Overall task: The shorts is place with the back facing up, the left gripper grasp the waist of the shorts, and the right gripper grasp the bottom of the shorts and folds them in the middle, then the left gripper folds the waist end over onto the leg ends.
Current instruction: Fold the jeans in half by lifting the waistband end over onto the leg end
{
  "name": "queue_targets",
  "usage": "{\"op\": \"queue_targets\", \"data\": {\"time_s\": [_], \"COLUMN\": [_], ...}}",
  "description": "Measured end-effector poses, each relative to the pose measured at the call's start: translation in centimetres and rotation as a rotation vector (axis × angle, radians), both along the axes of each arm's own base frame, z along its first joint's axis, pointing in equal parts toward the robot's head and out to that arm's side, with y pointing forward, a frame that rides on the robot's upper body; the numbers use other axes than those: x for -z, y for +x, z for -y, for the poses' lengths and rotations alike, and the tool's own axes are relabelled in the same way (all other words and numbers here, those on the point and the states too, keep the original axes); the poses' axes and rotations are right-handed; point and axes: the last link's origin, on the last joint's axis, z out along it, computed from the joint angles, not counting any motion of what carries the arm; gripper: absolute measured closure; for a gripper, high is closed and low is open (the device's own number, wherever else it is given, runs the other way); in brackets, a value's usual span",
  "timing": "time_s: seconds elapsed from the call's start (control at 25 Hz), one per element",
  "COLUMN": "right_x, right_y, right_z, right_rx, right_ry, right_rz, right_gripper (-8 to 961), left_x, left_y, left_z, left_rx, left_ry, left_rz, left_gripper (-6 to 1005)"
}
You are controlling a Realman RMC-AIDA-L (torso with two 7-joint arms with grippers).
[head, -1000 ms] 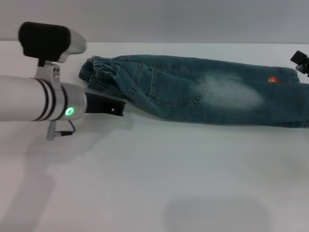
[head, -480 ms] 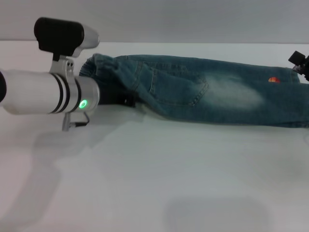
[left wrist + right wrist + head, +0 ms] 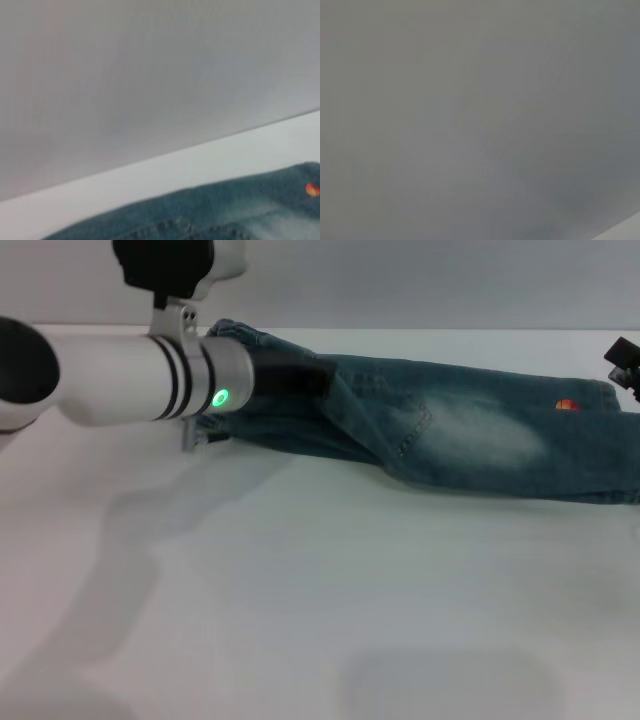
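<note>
Lengthwise fold looks done, the left gripper (image 3: 300, 375) clamps the waist end of the shorts (image 3: 470, 435) and lifts, leg ends (image 3: 625, 440) uncovered; right gripper's (image 3: 625, 362) jaws unreadable.

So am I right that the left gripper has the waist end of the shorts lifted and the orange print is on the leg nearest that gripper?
Not quite. The left gripper is at the waist end of the shorts, but the head view shows the orange print at the far leg ends, near the right gripper.
</note>
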Motion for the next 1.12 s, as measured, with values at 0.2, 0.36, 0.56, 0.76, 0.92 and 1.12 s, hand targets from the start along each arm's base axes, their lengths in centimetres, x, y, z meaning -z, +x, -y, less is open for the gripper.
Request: {"op": "queue_targets", "data": {"time_s": [0.2, 0.36, 0.56, 0.76, 0.92, 1.12], "right_x": [0.0, 0.0, 0.6, 1.0, 1.2, 1.6], "right_y": [-0.1, -0.4, -0.4, -0.5, -0.8, -1.3], "right_z": [0.5, 0.8, 1.1, 0.8, 0.4, 0.1], "right_rx": [-0.015, -0.031, -0.033, -0.037, -0.050, -0.068], "right_ry": [-0.001, -0.013, -0.037, -0.049, -0.060, -0.080], "right_rz": [-0.038, -0.059, -0.071, -0.054, -0.047, -0.040], "right_gripper": [401, 401, 402, 402, 402, 401], "left_x": [0.9, 1.0, 0.3, -1.2, -2.0, -2.4], "left_y": [1.3, 1.6, 2.1, 0.7, -2.6, -5.8], "left_z": [-1.6, -2.2, -1.3, 1.0, 3.1, 3.8], "left_rx": [0.039, 0.055, 0.091, 0.097, 0.030, -0.069], "left_ry": [0.017, 0.031, 0.010, 0.027, 0.020, 0.011], "left_rz": [0.002, -0.010, 0.032, 0.069, 0.039, -0.032], "left_gripper": [1001, 1000, 1000, 1000, 1000, 1000]}}
